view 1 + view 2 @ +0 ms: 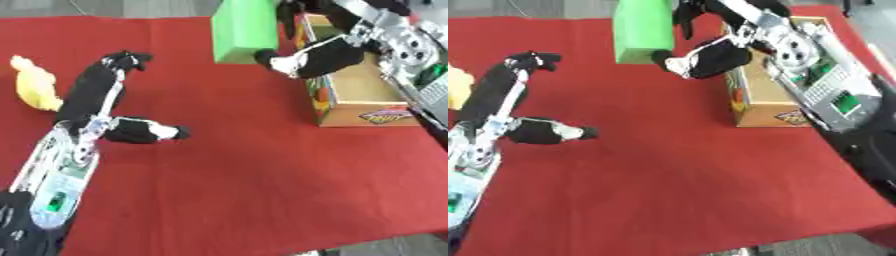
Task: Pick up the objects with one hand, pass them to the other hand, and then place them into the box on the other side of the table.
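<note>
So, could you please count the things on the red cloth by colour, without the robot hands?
Green: 1, the green block, held by the right hand
Yellow: 1, the yellow object, beside the open left hand
Brown: 1, the cardboard box
Total: 3

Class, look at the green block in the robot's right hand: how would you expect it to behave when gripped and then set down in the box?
The green block probably stays stiff: its faces look flat and its edges straight in the right hand. Its smooth sides might slip. Flat faces suggest that it will not roll in the cardboard box.
</note>
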Controlling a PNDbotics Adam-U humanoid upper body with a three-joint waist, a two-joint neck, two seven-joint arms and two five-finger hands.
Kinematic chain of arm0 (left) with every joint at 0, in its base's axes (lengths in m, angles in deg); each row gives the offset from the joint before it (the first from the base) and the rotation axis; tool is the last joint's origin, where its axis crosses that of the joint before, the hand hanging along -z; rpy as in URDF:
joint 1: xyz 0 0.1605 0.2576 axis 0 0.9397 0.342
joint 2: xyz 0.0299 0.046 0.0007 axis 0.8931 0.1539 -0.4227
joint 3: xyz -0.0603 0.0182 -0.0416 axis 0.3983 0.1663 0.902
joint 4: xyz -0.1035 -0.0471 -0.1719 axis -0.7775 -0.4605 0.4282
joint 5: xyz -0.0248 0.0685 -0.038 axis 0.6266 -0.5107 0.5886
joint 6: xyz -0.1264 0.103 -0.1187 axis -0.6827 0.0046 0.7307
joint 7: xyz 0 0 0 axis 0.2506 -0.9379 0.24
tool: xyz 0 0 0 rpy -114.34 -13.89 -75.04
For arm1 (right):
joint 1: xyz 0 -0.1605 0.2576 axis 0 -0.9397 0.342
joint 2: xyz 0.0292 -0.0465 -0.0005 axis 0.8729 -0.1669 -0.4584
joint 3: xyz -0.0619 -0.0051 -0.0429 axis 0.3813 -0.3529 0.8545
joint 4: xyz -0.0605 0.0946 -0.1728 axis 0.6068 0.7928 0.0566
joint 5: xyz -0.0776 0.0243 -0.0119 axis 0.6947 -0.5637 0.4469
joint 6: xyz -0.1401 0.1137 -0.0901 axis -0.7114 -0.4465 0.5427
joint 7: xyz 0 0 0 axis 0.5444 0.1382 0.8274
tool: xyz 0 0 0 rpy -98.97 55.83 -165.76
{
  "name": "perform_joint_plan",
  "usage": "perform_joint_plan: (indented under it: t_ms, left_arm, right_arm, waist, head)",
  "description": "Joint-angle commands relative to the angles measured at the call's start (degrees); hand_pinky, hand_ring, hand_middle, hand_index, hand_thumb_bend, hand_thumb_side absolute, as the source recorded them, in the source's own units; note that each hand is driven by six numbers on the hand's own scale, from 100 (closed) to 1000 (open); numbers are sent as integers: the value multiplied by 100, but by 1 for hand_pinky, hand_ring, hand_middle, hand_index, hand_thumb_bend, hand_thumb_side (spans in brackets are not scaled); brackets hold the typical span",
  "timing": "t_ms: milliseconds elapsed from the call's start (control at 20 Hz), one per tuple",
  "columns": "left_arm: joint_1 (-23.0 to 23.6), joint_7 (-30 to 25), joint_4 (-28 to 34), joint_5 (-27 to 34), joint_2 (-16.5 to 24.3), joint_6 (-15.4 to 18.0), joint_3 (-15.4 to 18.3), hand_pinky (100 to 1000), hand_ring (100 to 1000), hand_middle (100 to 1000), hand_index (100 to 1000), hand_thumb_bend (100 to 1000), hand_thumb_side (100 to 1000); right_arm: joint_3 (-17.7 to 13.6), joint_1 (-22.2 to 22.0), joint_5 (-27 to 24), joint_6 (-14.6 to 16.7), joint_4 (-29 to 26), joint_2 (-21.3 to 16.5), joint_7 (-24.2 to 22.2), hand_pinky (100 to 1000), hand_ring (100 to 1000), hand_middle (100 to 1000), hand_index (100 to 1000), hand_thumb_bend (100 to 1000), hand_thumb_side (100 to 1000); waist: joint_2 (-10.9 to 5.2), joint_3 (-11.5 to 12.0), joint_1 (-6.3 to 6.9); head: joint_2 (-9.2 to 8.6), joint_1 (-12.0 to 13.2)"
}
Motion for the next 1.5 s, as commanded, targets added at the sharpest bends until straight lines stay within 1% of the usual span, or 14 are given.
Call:
perform_joint_plan:
  t_ms: [50, 200, 350, 500, 600, 850, 950, 1100, 1150, 1300, 1350, 1400, 1450, 1500]
  left_arm:
    - [60, 69, 396, 83, 489, -20, 158, 823, 757, 661, 833, 1000, 490]
    - [218, 29, 741, 253, 883, -65, 269, 826, 764, 673, 830, 1000, 486]
    - [391, -10, 1131, 478, 1282, -115, 428, 826, 765, 677, 827, 1000, 483]
    - [581, -13, 1525, 678, 1648, -209, 603, 827, 765, 678, 827, 1000, 479]
    - [763, 13, 1777, 816, 1894, -316, 751, 826, 764, 676, 826, 1000, 478]
    - [1295, 270, 2239, 1119, 2371, -663, 1242, 823, 759, 670, 825, 1000, 469]
    - [1507, 430, 2365, 1225, 2484, -823, 1464, 823, 758, 668, 827, 1000, 469]
    - [1747, 654, 2476, 1314, 2586, -1018, 1705, 823, 758, 667, 826, 1000, 467]
    - [1814, 722, 2492, 1333, 2601, -1075, 1782, 823, 757, 666, 826, 1000, 465]
    - [1950, 906, 2523, 1376, 2619, -1203, 1961, 822, 756, 665, 827, 1000, 463]
    - [1983, 959, 2524, 1386, 2623, -1237, 2010, 822, 756, 664, 828, 1000, 464]
    - [2017, 1017, 2522, 1395, 2632, -1272, 2059, 822, 756, 664, 829, 1000, 464]
    - [2045, 1067, 2513, 1404, 2644, -1304, 2098, 821, 756, 664, 831, 1000, 475]
    - [2068, 1112, 2503, 1413, 2658, -1331, 2131, 821, 756, 664, 831, 1000, 476]
  right_arm:
    - [-480, -213, -231, 48, -64, -513, 270, 784, 717, 334, 459, 302, 100]
    - [-867, -605, -471, 110, 48, -752, 512, 785, 720, 337, 464, 259, 100]
    - [-1254, -993, -685, 134, 331, -910, 758, 786, 722, 338, 467, 240, 100]
    - [-1474, -1194, -848, 234, 689, -1060, 1003, 785, 722, 339, 467, 245, 100]
    - [-1510, -1294, -851, 350, 929, -1153, 1164, 783, 722, 340, 469, 253, 100]
    - [-1450, -1503, -690, 479, 1532, -1170, 1586, 779, 720, 342, 470, 284, 100]
    - [-1442, -1576, -591, 515, 1747, -1165, 1762, 776, 718, 343, 469, 312, 100]
    - [-1424, -1666, -440, 561, 1953, -1139, 1947, 773, 717, 344, 470, 333, 100]
    - [-1416, -1689, -384, 571, 1991, -1136, 1977, 772, 716, 346, 471, 348, 100]
    - [-1390, -1736, -194, 592, 2011, -1134, 1986, 771, 726, 361, 489, 356, 100]
    - [-1391, -1743, -140, 587, 2003, -1137, 1981, 782, 767, 443, 574, 383, 100]
    - [-1390, -1755, -67, 580, 1979, -1155, 1961, 785, 774, 456, 589, 386, 100]
    - [-1382, -1771, 12, 574, 1941, -1177, 1916, 849, 870, 664, 792, 405, 103]
    - [-1371, -1790, 101, 578, 1886, -1198, 1844, 879, 907, 727, 847, 410, 124]
  waist:
    - [-126, -17, 24]
    - [-98, 0, 89]
    - [-69, 64, 156]
    - [-35, 140, 200]
    - [-7, 189, 218]
    - [47, 299, 237]
    - [57, 319, 227]
    - [64, 325, 206]
    - [62, 325, 201]
    - [52, 323, 192]
    - [46, 320, 192]
    - [42, 315, 191]
    - [38, 311, 191]
    - [35, 307, 190]
  head:
    - [-62, -105]
    - [-133, -243]
    - [-213, -490]
    - [-282, -596]
    - [-318, -635]
    - [-355, -753]
    - [-355, -835]
    - [-378, -1014]
    - [-380, -1059]
    - [-374, -1117]
    - [-365, -1113]
    - [-356, -1101]
    - [-346, -1084]
    - [-337, -1066]
